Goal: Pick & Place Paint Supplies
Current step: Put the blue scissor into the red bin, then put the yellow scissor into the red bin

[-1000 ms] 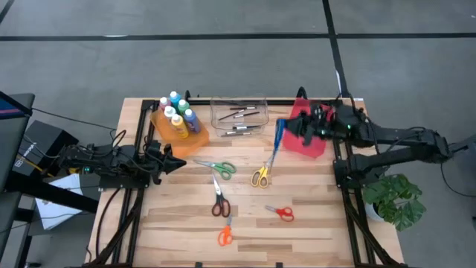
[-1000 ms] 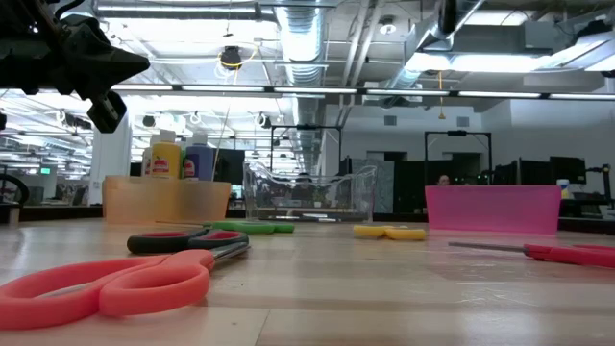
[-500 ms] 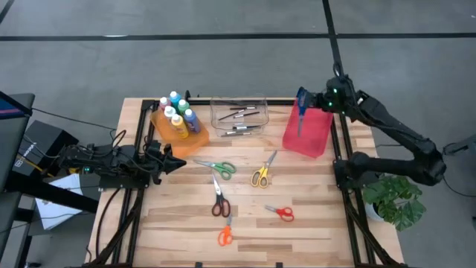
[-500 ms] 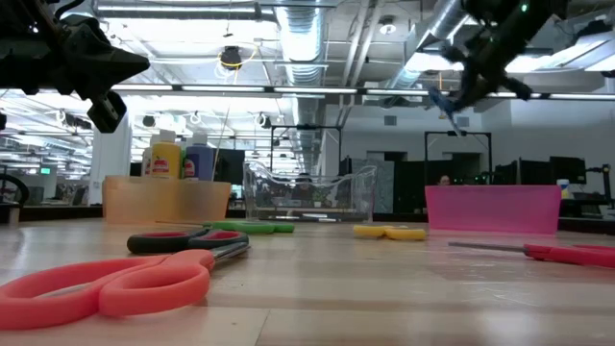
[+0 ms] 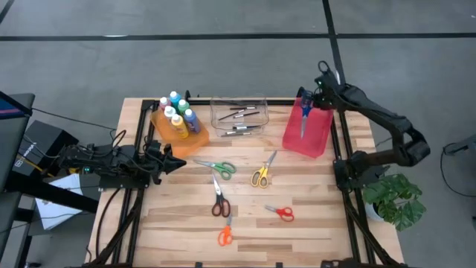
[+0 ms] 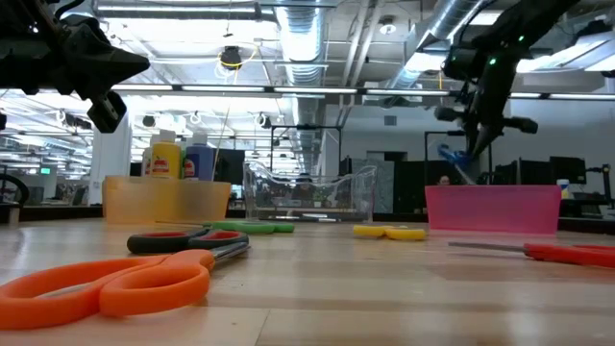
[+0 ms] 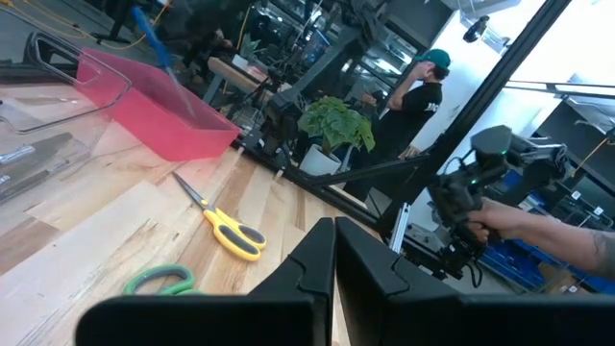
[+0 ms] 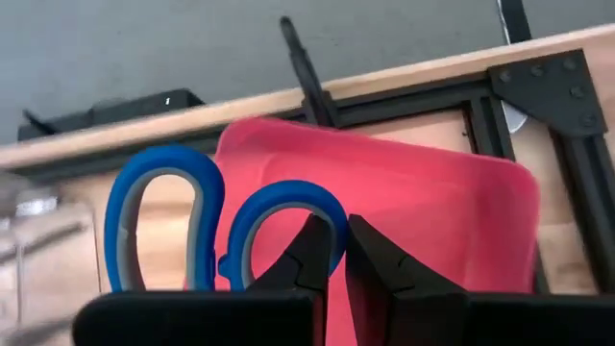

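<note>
My right gripper (image 5: 311,99) is at the table's far right, shut on blue-handled scissors (image 5: 303,115) above the red bin (image 5: 316,141). My left gripper (image 5: 177,162) waits shut at the table's left side, touching nothing. Green scissors (image 5: 218,167), yellow scissors (image 5: 259,176), dark scissors (image 5: 219,205), red scissors (image 5: 281,213) and orange scissors (image 5: 224,237) lie flat on the wooden table. Several paint bottles (image 5: 177,114) stand in the orange bin (image 5: 192,138). Dark paintbrushes (image 5: 238,119) lie in the clear bin (image 5: 260,100). My right gripper pinches one blue handle loop (image 8: 309,223) of the scissors between its two fingers. The fingers slant down from the table's right side. The scissors hang below them, lifted clear of the table, blades (image 5: 303,130) pointing into the red bin.
The three bins stand in a row along the table's far edge. The loose scissors are scattered over the table's middle and near part. A potted plant (image 5: 398,201) stands off the table's right edge. A person stands in the room beyond the table.
My right gripper has swung from over the table left of the red bin toward the far right, tipped from level to pointing down, and sunk toward the bin. The blue scissors went with it and now hang over the bin.
</note>
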Robot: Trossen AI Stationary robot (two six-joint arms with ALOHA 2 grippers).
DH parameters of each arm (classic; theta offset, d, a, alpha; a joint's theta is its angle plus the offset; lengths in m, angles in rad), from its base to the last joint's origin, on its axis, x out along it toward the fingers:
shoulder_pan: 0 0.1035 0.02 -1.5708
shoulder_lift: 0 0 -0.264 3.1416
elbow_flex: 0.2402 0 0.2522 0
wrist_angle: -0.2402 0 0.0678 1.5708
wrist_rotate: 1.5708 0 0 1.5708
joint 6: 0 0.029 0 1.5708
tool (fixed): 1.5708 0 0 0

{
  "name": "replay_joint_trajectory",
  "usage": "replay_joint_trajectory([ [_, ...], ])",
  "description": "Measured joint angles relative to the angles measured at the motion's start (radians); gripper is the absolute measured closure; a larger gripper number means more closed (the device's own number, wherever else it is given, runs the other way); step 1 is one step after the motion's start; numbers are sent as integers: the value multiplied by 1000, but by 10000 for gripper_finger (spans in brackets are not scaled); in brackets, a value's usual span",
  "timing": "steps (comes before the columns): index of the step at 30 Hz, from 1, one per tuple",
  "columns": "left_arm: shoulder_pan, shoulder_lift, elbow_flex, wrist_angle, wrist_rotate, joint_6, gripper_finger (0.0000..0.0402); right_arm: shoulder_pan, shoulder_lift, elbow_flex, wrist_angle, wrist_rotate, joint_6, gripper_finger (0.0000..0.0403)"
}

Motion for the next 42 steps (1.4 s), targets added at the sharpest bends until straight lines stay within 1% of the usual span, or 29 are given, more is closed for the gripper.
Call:
replay_joint_trajectory([
  [5,0,0,0,0,0,0,396,16,114,-1,9,21,86,391],
  [13,0,0,0,0,0,0,396,40,269,0,-20,17,135,384],
  [20,0,0,0,0,0,0,396,47,329,0,-15,11,139,380],
  [23,0,0,0,0,0,0,396,47,338,0,-1,11,139,370],
  [30,0,0,0,0,0,0,396,48,339,0,2,9,102,324],
  [34,0,0,0,0,0,0,396,46,338,0,-1,-34,88,283],
  [39,0,0,0,0,0,0,396,46,278,8,8,-72,-49,215],
  [42,0,0,0,0,0,0,396,50,211,26,3,-113,-119,186],
])
